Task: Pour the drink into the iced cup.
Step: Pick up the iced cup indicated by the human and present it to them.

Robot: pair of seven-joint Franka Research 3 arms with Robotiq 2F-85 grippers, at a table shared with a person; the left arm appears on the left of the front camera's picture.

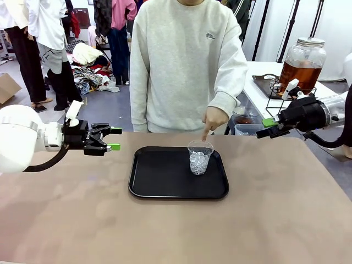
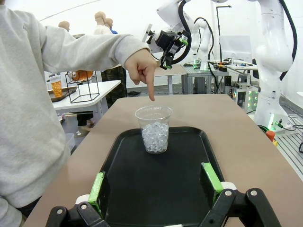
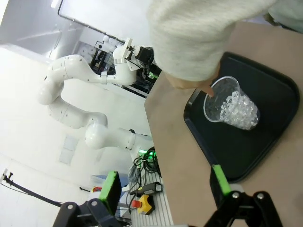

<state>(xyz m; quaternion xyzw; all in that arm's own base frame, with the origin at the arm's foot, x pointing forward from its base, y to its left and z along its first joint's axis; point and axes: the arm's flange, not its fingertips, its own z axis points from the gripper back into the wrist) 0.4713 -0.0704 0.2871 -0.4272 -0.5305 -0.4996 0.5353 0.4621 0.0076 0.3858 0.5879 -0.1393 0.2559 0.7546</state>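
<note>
Nothing of the pour is done yet: the iced cup [image 1: 199,158], a clear plastic cup holding only ice, stands upright on the right-hand part of the black tray [image 1: 154,190] at the middle of the bench [image 1: 66,220], and no liquid shows in it. A person's hand [image 1: 213,117] comes down from the top of the front view and points an index finger at the cup's rim; whether it touches I cannot tell. The drink [image 1: 298,76], amber-brown, sits in its glass dispenser jar [image 1: 306,55] under a metal lid [image 1: 311,41] at the upper right of the front view, on a white side table [image 1: 263,68] beyond the bench and well apart from the cup. The left fingers [image 1: 114,147] hang at the left of the frame, spread wide and holding nothing, aimed toward the tray. The right fingers [image 1: 268,121] hover near the bench's right edge, likewise released and empty, between jar and cup. By my judgement the whole job is left: bringing cup and dispenser together, filling, and stopping before overflow
</note>
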